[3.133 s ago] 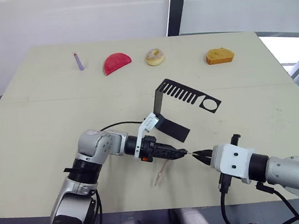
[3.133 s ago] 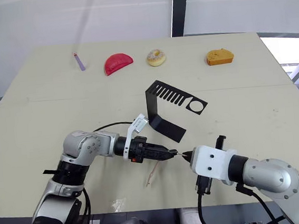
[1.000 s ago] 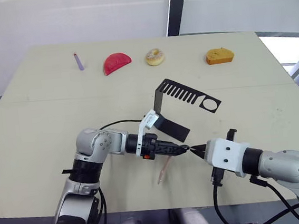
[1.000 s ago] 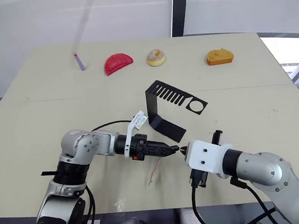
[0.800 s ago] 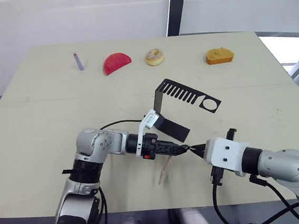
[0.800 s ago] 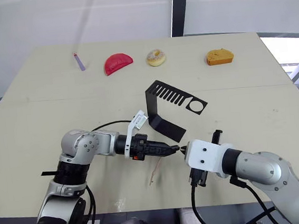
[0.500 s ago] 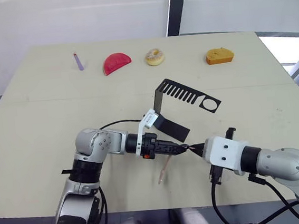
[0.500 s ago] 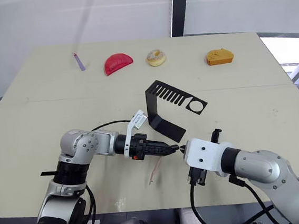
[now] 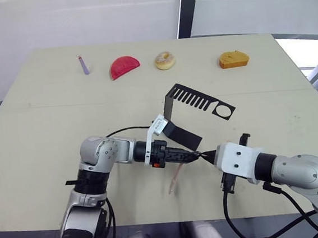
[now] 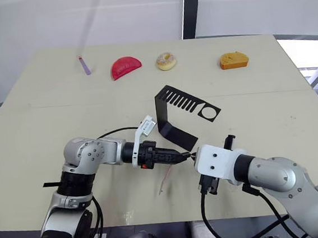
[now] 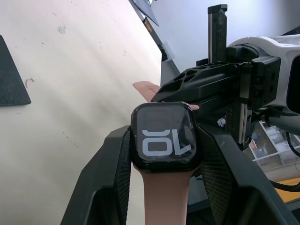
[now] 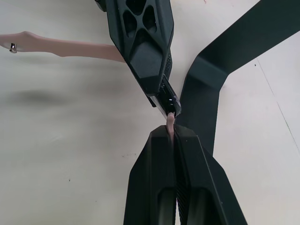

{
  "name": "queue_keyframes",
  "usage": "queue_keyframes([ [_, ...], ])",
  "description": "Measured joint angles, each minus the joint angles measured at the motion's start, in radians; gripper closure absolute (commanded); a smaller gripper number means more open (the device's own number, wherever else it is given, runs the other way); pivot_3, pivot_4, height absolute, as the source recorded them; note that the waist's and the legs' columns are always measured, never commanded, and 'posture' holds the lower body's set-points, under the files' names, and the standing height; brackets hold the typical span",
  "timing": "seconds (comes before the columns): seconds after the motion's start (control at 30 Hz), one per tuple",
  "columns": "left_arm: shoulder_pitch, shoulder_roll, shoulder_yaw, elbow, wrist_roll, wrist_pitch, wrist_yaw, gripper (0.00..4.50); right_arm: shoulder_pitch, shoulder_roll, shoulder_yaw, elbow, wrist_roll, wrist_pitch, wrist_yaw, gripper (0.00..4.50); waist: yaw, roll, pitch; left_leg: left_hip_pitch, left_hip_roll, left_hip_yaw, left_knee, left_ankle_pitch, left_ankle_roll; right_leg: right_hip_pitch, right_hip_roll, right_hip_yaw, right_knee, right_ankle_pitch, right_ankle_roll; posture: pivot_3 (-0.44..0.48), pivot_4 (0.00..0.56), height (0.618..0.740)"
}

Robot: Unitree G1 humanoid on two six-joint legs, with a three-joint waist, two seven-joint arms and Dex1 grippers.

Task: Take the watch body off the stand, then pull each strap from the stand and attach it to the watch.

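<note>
A: Starting with the biggest thing, what is on the table (image 9: pixel 47 124)?

B: The stand (image 9: pixel 194 109) is in the middle, with its flat base on the surface and its slotted arm pointing to the robot's right. At the far edge there are a purple stick (image 9: pixel 83 65), a red half-round piece (image 9: pixel 123 66), a donut (image 9: pixel 164 60) and an orange piece (image 9: pixel 233 59).

A: And the two grippers?

B: They meet tip to tip just in front of the base of the stand. The left gripper (image 11: pixel 164 154) has its fingers pressed on the two sides of the watch body (image 11: pixel 163 137), whose screen shows light digits. One pink strap (image 9: pixel 175 179) is already joined to it and sticks out in the air.

A: The right one?

B: The right gripper (image 12: pixel 171 136) is closed tight on the second strap (image 12: pixel 169 123). Only the pink end comes out between the fingertips, and it touches the watch side.
</note>
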Motion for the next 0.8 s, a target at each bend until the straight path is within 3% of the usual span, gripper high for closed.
queue_keyframes([
  [0.8, -0.009, -0.007, 0.002, -0.001, 0.0, 0.0, 0.007, 2.9, -0.021, 0.002, 0.005, 0.0, 0.0, 0.028, 0.001, 4.5, 0.0, 0.0, 0.0, 0.0, 0.0, 0.0, 0.0, 0.0, 0.0, 0.0, 0.0, 0.0, 0.0, 0.0, 0.0, 0.0, 0.15, 0.737],
])
